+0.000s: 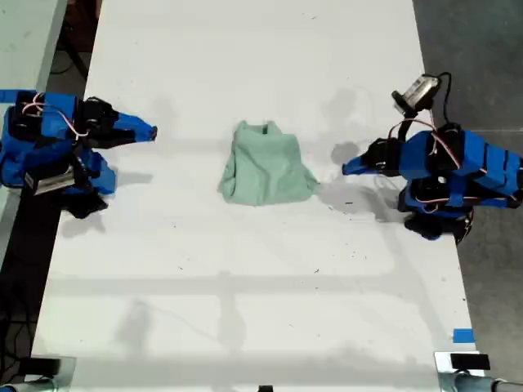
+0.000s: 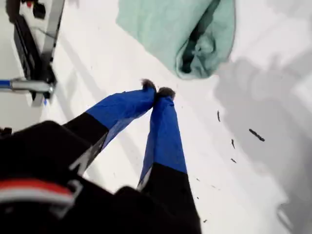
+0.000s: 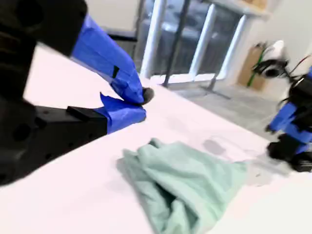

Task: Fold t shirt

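Note:
The t shirt (image 1: 265, 167) is a pale mint-green bundle, crumpled and partly folded over itself, lying on the white table (image 1: 245, 286) midway between the two arms. My first gripper (image 1: 347, 167) is at the exterior view's right, shut and empty, a short way from the shirt's edge. In its wrist view the fingertips (image 2: 156, 91) meet just short of the t shirt (image 2: 180, 34). My second gripper (image 1: 149, 133) is at the exterior view's left, shut on nothing and farther from the cloth. The second wrist view shows its tips (image 3: 141, 100) above the table short of the t shirt (image 3: 190, 185).
Small black marks (image 1: 347, 204) dot the table by the first arm's base. A blue tape patch (image 1: 462, 335) and metal clamps (image 1: 462, 363) sit at the exterior view's lower right corner. The other arm (image 3: 292, 131) shows across the table in the second wrist view.

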{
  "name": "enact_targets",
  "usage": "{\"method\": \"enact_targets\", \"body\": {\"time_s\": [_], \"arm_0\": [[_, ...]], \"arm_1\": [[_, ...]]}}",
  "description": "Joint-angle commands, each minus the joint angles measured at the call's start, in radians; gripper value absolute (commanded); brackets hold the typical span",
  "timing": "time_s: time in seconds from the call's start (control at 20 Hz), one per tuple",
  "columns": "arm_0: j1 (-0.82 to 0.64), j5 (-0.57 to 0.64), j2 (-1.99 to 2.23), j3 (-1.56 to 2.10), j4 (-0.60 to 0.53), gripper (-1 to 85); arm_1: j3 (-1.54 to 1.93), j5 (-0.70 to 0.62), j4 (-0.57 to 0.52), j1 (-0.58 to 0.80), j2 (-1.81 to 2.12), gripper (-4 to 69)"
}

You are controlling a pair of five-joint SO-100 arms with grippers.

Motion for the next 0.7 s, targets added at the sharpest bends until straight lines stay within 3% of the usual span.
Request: {"method": "enact_targets", "body": {"time_s": [0.0, 0.1, 0.25, 0.4, 0.45, 0.55, 0.65], "arm_0": [[0.106, -0.021, 0.287, 0.466, -0.115, -0.1], [0.084, 0.089, 0.273, 0.563, -0.095, -0.1], [0.106, 0.12, 0.276, 0.577, -0.075, -0.1], [0.069, -0.002, 0.278, 0.584, -0.046, 1.8], [0.086, -0.02, 0.279, 0.588, -0.051, 7.5], [0.11, -0.071, 0.281, 0.627, -0.064, 1.8], [0.124, -0.014, 0.284, 0.623, -0.067, 0.0]], "arm_1": [[0.273, 0.008, -0.035, -0.077, 0.307, 1.7], [0.408, 0.009, 0.135, -0.084, 0.42, 1.7], [0.548, 0.014, 0.066, -0.072, 0.423, 1.7], [0.594, -0.008, 0.078, -0.048, 0.423, 1.2], [0.594, -0.051, 0.078, -0.049, 0.423, -0.4], [0.6, -0.081, 0.077, -0.049, 0.42, 9.5], [0.6, -0.21, 0.077, -0.06, 0.42, 10.1]]}}
